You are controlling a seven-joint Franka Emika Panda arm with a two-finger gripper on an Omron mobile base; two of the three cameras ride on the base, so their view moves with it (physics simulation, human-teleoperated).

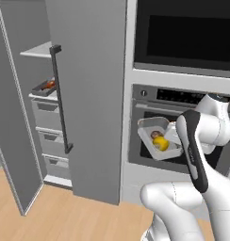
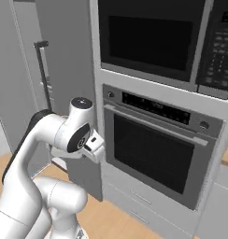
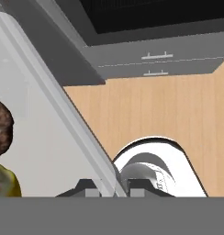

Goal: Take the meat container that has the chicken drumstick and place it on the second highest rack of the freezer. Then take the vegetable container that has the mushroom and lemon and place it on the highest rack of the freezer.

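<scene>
White vegetable container (image 1: pixel 157 136) held up in front of the black-glass wall oven (image 1: pixel 150 141), tilted, carrying the mushroom (image 1: pixel 155 134) with the lemon (image 1: pixel 159 142) just beside it. Hand (image 3: pixel 114 190) pinches the container's rim (image 3: pixel 81 137) between its fingertips. Freezer (image 1: pixel 88 94) stands to the left, door (image 1: pixel 15 141) swung open. Meat container (image 1: pixel 45 86) with the chicken drumstick (image 1: pixel 50 84) sits on the second shelf; highest rack (image 1: pixel 39 51) above it.
</scene>
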